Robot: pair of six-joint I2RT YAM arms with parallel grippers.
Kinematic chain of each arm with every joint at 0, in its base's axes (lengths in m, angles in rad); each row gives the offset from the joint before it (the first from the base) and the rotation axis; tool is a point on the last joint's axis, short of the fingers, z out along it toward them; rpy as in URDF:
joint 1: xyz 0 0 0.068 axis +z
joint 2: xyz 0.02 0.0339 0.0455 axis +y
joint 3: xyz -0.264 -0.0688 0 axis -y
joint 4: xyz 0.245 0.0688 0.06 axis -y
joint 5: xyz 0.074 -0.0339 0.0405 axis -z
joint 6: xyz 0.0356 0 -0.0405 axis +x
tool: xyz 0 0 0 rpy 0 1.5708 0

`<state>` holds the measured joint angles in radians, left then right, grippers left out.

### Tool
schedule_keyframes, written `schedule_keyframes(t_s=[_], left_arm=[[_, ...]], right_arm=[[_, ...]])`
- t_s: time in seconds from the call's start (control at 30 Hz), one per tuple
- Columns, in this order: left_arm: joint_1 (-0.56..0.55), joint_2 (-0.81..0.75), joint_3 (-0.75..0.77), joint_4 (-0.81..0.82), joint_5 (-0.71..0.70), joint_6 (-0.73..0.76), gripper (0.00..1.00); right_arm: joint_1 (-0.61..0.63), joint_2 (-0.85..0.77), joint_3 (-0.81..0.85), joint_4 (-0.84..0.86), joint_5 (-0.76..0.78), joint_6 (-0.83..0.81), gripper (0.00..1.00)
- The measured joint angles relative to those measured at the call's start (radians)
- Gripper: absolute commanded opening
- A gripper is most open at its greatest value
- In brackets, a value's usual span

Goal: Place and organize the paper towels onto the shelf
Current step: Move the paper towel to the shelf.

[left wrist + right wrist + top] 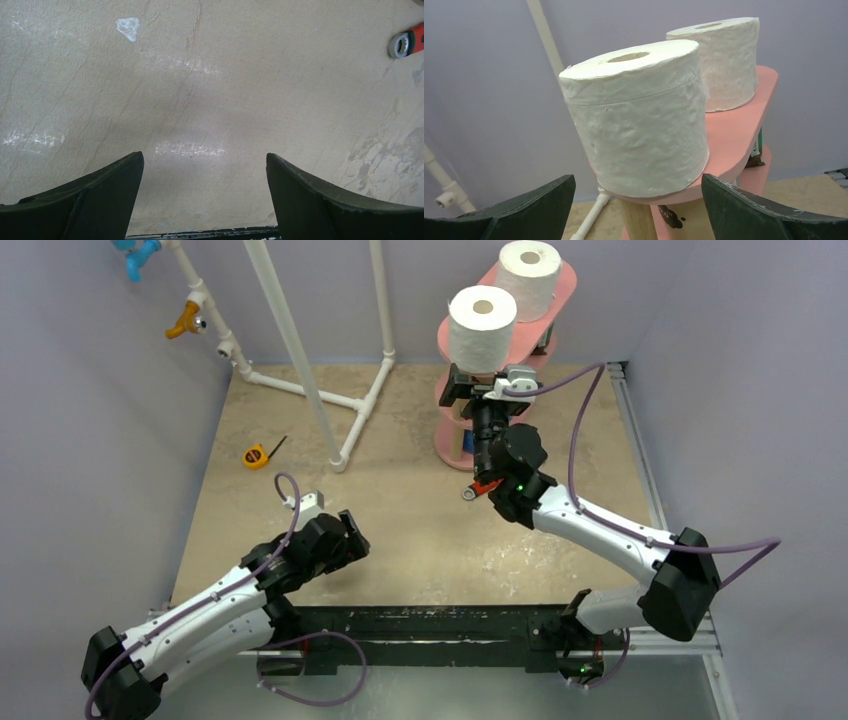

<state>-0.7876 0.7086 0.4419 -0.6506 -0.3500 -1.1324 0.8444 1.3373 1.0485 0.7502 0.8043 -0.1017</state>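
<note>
Clearly, the main danger is at the right gripper (637, 192), which hangs just in front of the top board of the tall pink shelf (730, 142) of oval boards on wooden posts. If this gripper pushes forward, or a finger catches under the near white paper towel roll (639, 120), I think the roll can slide off, because its base reaches the very rim of that board. A hard bump could also rock the shelf and disturb the second white paper towel roll (724, 65), which stands further back on the same board.

The jaws of this gripper are spread fully wide and hold nothing. The near roll shows between them, and no finger appears to touch it. The left gripper (205, 167) is well apart from the shelf. It is also wide open and empty, above the beige table (210, 90). A red-handled wrench (407, 42) lies on the table near the foot of the shelf.
</note>
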Motion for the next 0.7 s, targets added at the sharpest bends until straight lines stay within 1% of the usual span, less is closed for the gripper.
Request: schedule_keyframes(t_s=[0.33,0.7], left_arm=[[0.0,-0.003,0.0,-0.001,-0.002,-0.001,0.92],[0.0,0.002,0.0,0.002,-0.002,-0.001,0.92]], right_arm=[[-0.024,0.057,0.065,-0.019,0.044,-0.017,0.99],[-0.106,0.048,0.073,-0.082,0.037,0.055,0.99]])
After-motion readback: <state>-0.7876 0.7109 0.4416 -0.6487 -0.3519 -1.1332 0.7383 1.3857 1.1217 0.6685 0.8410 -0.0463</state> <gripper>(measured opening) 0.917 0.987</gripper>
